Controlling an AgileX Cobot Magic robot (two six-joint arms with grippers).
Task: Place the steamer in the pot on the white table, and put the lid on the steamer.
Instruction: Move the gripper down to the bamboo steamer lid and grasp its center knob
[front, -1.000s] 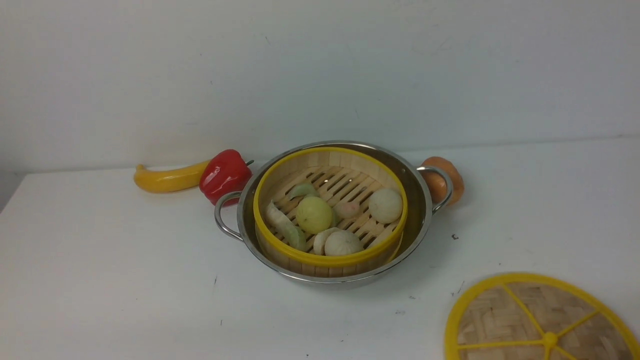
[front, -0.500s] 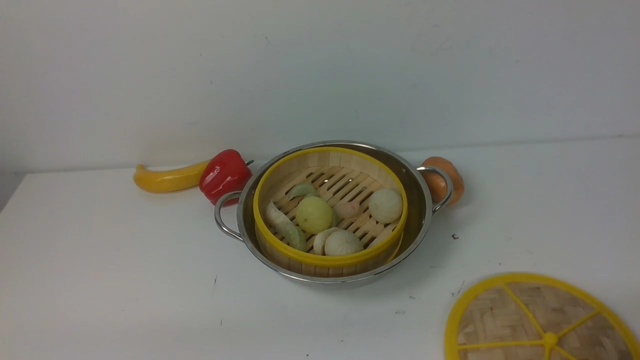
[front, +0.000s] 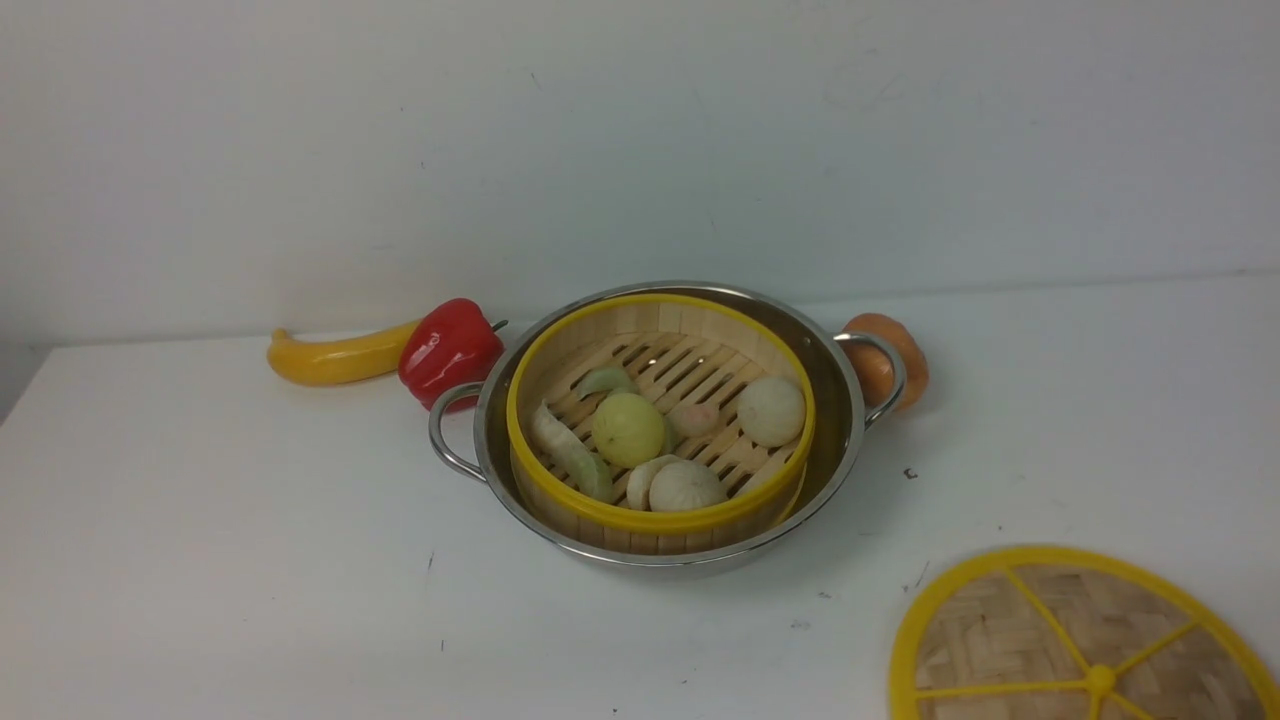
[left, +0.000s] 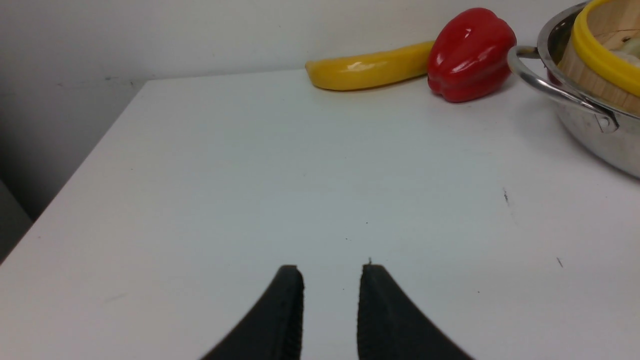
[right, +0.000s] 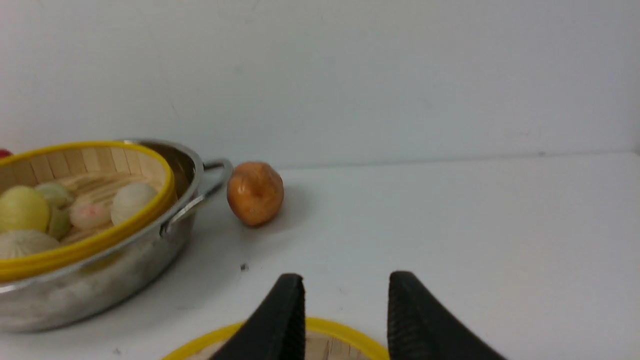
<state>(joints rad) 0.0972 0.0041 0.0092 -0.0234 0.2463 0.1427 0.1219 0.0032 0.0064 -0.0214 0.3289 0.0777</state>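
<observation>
A: So, where's our yellow-rimmed bamboo steamer (front: 655, 521)?
B: In the shiny steel pot (front: 842, 400), front-left of our right gripper (right: 347, 276); flat woven lid (right: 345, 330) beneath. It and left gripper (left: 331, 270): narrowly parted, empty.

A plain pale wall (front: 640, 120), faintly scuffed, stands in soft light

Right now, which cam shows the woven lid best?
Front view: the lid lies flat on the white table, weave, spokes and centre knob visible, though the frame crops its near edge. Right wrist view catches only an arc of its yellow rim behind the right gripper. Left wrist view misses it.
</observation>
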